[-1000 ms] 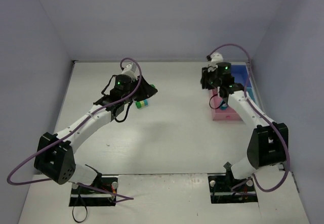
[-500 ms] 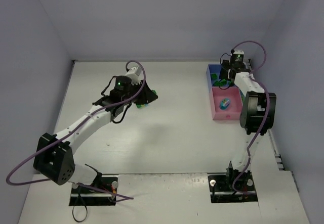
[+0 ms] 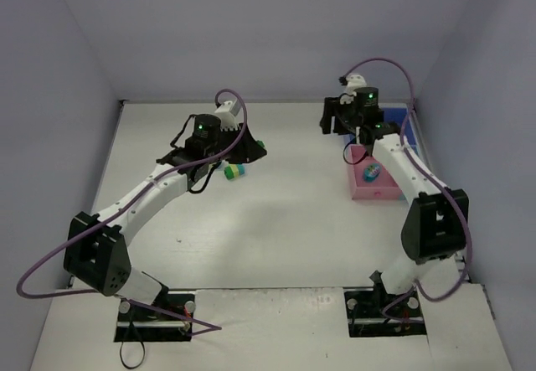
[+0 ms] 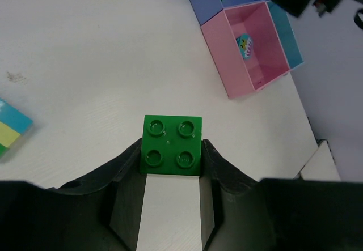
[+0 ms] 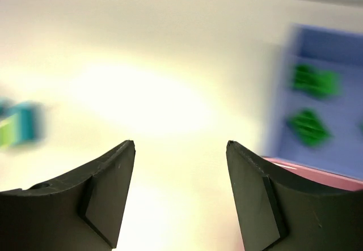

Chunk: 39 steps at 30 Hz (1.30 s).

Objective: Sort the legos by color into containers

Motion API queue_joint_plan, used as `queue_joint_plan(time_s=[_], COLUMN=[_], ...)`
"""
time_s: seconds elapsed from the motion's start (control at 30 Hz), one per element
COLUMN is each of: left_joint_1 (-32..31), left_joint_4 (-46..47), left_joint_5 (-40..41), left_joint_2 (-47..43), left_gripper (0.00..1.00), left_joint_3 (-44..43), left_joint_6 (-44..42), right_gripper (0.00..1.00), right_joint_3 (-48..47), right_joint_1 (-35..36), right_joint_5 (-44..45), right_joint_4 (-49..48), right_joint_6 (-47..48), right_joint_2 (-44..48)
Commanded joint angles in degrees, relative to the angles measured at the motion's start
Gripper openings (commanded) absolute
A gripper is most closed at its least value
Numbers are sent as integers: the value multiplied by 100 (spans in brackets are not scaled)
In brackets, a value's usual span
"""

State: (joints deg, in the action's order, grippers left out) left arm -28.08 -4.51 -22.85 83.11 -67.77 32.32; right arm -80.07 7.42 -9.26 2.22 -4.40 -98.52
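Right gripper (image 5: 180, 191) has swung off the blue tray, jaws apart, empty. Green bricks (image 5: 309, 127) lie just behind the pink tray, a cyan piece (image 4: 244, 45) inside. Left gripper (image 4: 171, 171) clamps another green brick (image 4: 172, 145) far left; a stack (image 3: 234, 172) waits on the desk.

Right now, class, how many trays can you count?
3, joined, at the right: the blue tray farthest back, the pink tray in front of it, the light blue tray beside the pink.

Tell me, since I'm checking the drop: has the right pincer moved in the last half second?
Yes: the right pincer swung left, off the blue tray.
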Motion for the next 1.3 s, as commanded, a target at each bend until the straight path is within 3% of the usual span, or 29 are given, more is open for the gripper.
queue_joint_plan(time_s=[0.0, 0.2, 0.5, 1.27], left_joint_1=[39, 48, 39, 21], left_joint_4=[800, 1347, 2059, 2798], left_joint_5=[-351, -378, -342, -615], left_joint_2=[91, 153, -41, -146], left_gripper=[0, 0, 0, 1], left_joint_3=[-237, -132, 123, 457], left_joint_6=[853, 2259, 3253, 4002], right_gripper=[62, 65, 66, 53], right_joint_3=[500, 1353, 1495, 1231], right_joint_1=[741, 1779, 2123, 2352], right_joint_5=[-1042, -1412, -1974, -1711], right_joint_4=[-669, -1302, -1557, -2172], right_joint_6=[290, 766, 818, 704], right_joint_2=[1017, 1932, 2241, 1898])
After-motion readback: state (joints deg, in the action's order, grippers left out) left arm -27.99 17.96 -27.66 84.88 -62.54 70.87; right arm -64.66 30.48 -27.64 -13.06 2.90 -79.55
